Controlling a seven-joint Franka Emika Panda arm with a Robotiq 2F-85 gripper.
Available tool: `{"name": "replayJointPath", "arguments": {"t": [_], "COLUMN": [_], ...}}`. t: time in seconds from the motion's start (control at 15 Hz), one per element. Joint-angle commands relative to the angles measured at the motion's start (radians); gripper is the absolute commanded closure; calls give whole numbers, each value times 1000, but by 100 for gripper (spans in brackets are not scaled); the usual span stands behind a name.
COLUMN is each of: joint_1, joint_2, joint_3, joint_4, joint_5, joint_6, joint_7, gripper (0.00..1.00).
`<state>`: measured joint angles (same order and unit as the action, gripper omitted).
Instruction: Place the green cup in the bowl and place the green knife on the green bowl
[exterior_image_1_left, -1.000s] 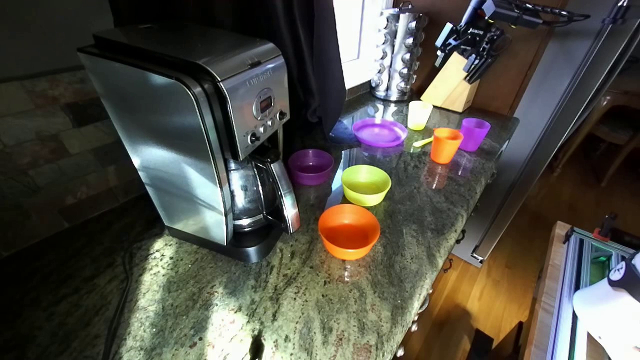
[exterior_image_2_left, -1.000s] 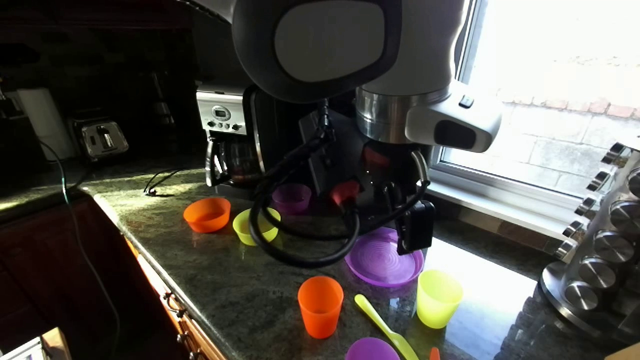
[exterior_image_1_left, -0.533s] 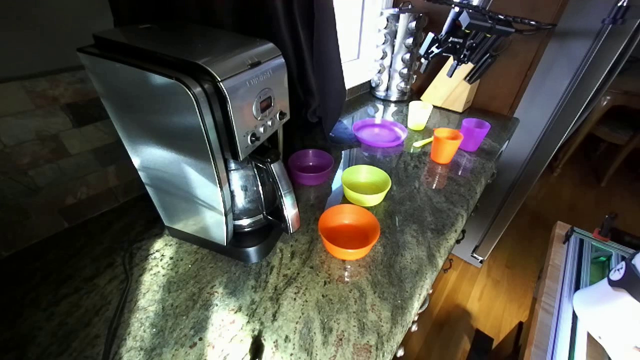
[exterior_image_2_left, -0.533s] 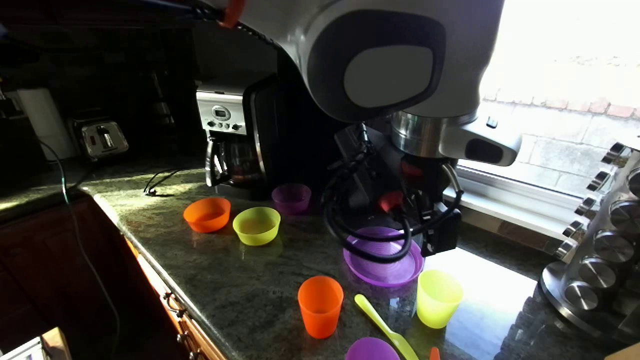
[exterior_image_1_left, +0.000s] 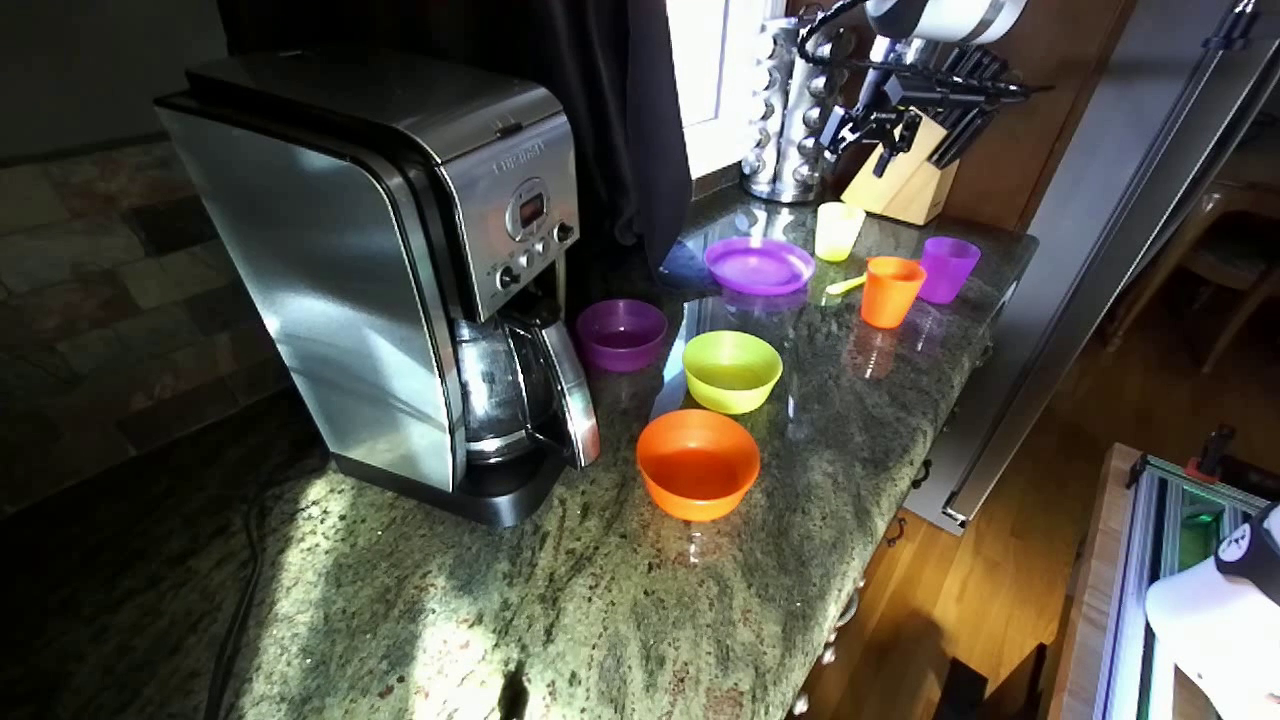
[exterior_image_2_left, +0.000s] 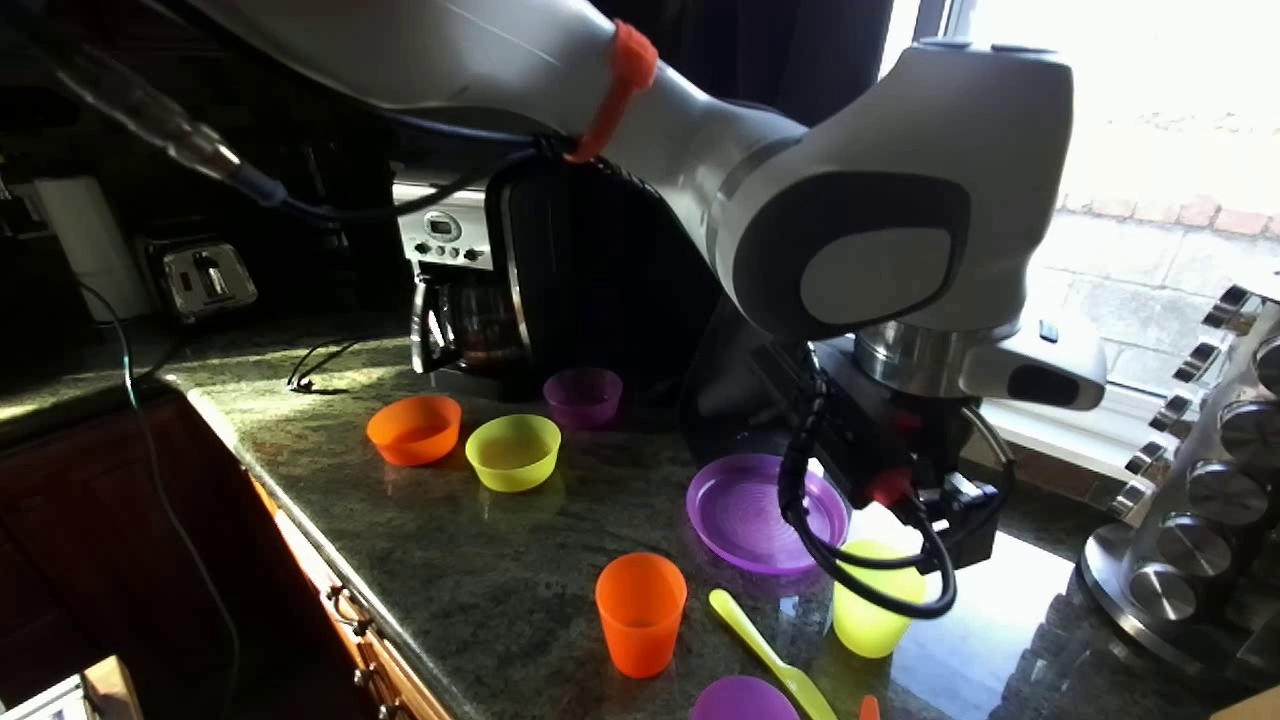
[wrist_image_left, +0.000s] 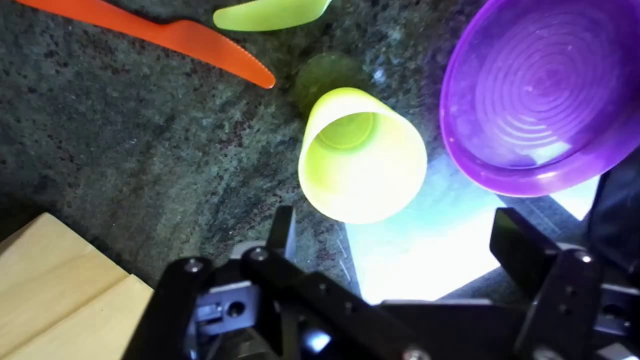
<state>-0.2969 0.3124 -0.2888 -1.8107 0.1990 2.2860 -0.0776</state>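
Note:
The pale green cup (exterior_image_1_left: 838, 232) stands upright on the counter beside the purple plate. It also shows in an exterior view (exterior_image_2_left: 868, 622), partly behind the arm's cable, and in the wrist view (wrist_image_left: 362, 160). The green knife (exterior_image_2_left: 762, 648) lies flat between the green cup and the orange cup; part of it shows in the wrist view (wrist_image_left: 272, 14). The green bowl (exterior_image_1_left: 732, 375) sits between the orange and purple bowls, and looks empty in both exterior views (exterior_image_2_left: 513, 455). My gripper (wrist_image_left: 395, 224) is open and empty, above the counter, with the cup ahead of its fingertips.
A purple plate (wrist_image_left: 545, 85) lies right beside the cup. An orange cup (exterior_image_2_left: 641, 615), a purple cup (exterior_image_1_left: 948, 268) and an orange knife (wrist_image_left: 200, 45) are close by. A knife block (exterior_image_1_left: 905, 175) and spice rack (exterior_image_1_left: 785, 110) stand behind; an orange bowl (exterior_image_1_left: 697, 465) sits near the coffee maker (exterior_image_1_left: 400, 270).
The arm and gripper have moved towards the green cup, rightwards and lower in one exterior picture, leftwards and lower in another. The cups, bowls, plate and knife have not moved.

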Motion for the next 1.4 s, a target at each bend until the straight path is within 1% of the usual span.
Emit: {"name": "replayJointPath", "arguments": {"t": [0.0,0.27,0.67,0.73,0.8,1.2,1.33], "joint_1": [-59,-93,-114,-116,-119,-122,-125], "joint_2": [82,115,163,171,177,172,172], "joint_3": [24,30,54,58,62,77,83], "joint_4": [51,64,81,85,88,80,85], "joint_5": [25,25,34,37,43,69,76], "joint_6": [12,-4,-11,-13,-13,-20,-28], "joint_7": [-22,-14,-8,-5,-7,7,-4], "gripper": [0,0,0,21,25,73,87]}}
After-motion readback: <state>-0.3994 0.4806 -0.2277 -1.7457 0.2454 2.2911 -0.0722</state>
